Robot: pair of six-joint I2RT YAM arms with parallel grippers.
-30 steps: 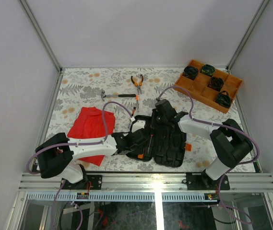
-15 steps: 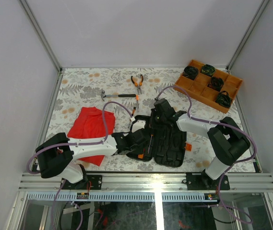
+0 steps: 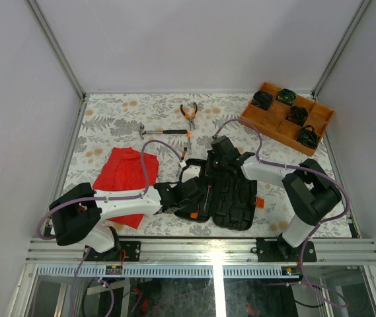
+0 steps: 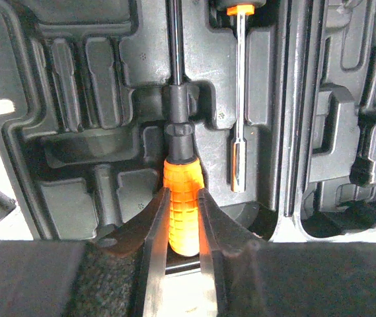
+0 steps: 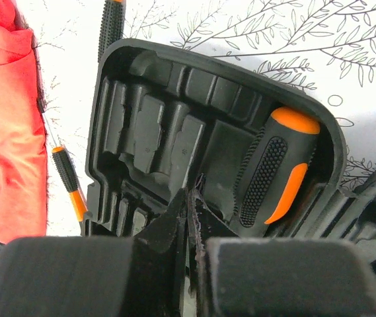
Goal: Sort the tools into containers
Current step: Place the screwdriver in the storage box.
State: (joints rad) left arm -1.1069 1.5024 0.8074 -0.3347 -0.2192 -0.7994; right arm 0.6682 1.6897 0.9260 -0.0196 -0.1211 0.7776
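The black tool case (image 3: pixel 230 198) lies open at the table's near centre. My left gripper (image 3: pixel 191 198) is shut on an orange-handled screwdriver (image 4: pixel 183 211) whose shaft lies along a moulded slot of the case (image 4: pixel 75 99). A thin steel driver (image 4: pixel 239 99) rests in the slot beside it. My right gripper (image 3: pixel 219 153) hangs over the case's far half, shut with nothing between its jaws (image 5: pixel 191 191). A thick black-and-orange handle (image 5: pixel 273 168) sits in a slot just right of it. The pliers (image 3: pixel 188 113), the hammer (image 3: pixel 161 132) and a small screwdriver (image 3: pixel 185 153) lie on the table beyond the case.
A red cloth (image 3: pixel 125 175) lies left of the case, under my left arm. An orange compartment tray (image 3: pixel 287 117) of black round items stands at the far right. Two small screwdrivers (image 5: pixel 69 181) (image 5: pixel 112 20) lie between cloth and case.
My right gripper has stayed over the case's far half, and that arm's elbow has shifted. The left gripper and its screwdriver have not moved.
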